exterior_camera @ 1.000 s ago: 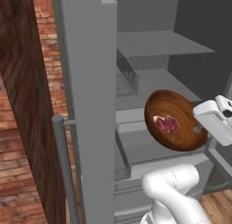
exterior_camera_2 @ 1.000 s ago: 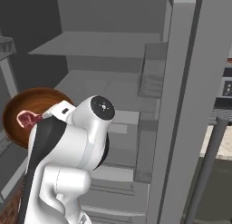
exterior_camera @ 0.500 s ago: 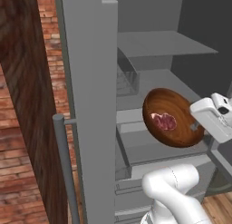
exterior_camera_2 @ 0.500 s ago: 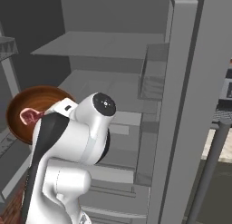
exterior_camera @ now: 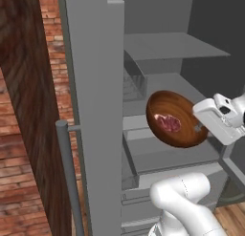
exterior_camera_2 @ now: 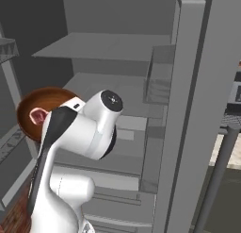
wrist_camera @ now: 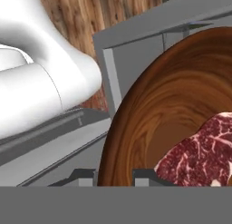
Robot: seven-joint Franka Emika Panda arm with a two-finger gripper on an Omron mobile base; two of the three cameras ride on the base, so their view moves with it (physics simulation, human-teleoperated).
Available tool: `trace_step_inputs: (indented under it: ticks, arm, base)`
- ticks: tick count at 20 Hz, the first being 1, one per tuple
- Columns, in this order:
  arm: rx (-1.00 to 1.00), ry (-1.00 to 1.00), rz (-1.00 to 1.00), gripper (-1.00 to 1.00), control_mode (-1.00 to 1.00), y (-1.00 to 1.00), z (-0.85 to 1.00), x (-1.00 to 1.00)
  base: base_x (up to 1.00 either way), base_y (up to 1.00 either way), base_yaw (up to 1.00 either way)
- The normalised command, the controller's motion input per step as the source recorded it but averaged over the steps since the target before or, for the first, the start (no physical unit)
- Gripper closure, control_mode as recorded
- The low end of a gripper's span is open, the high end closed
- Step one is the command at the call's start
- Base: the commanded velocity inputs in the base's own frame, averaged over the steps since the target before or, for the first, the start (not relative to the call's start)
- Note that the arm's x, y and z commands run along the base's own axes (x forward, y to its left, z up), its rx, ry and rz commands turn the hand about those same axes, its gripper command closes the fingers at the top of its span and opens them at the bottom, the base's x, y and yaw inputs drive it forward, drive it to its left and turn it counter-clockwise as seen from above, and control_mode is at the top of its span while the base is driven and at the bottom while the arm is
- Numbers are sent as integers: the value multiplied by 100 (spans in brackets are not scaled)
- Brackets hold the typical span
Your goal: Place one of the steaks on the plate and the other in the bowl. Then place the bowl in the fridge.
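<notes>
No brand, label or readable writing showed on anything in view.

Nearest the hand camera, the hand (wrist_camera: 116, 177) was closed tight on the rim of the bowl (wrist_camera: 167, 114), one dark fingertip on each side of the wooden wall at 6 o'clock of that view. The glossy reddish-brown bowl filled the view from 12 to 5 o'clock, and inside it, at about 4 o'clock, lay one steak (wrist_camera: 199, 155), red with pale marbling.

In the left base view the bowl (exterior_camera: 174, 118) hung in the air just right of centre, tipped so that its open side faced the camera. The steak (exterior_camera: 167, 123) rested against its inner floor. The hand (exterior_camera: 201, 129) met the bowl's rim at 3 o'clock.

In the right base view the bowl (exterior_camera_2: 42, 112) showed at 9 o'clock, partly behind the white arm, with a pink edge of the steak (exterior_camera_2: 36, 116) visible inside.

Beyond the bowl stood the fridge (exterior_camera: 91, 87), its doors open. Its grey shelves (exterior_camera: 167, 46) lay behind and above the bowl, and a drawer (exterior_camera: 172, 154) sat below it. The bowl was in front of the shelves, touching none of them.

Farthest left in the left base view, at 9 o'clock, ran a brick wall (exterior_camera: 52, 63).
</notes>
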Motion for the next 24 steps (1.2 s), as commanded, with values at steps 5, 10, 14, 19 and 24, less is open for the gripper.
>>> trace_step_inputs:
  ticks: [5, 10, 14, 19, 24]
  arm:
    - [0, 20, -18, 100, -100, 0, 0, 2]
    - [0, 19, -21, 100, -100, -2, 0, 0]
    - [0, 11, -20, 100, -100, -16, 1, 0]
    - [-5, 3, -20, 100, -100, -17, 1, 0]
    - [-18, 0, -11, 100, -100, -2, 0, 0]
  base:
    - [0, 0, 0]
    - [0, 0, 0]
    - [0, 0, 0]
    - [0, 0, 0]
    - [0, 0, 0]
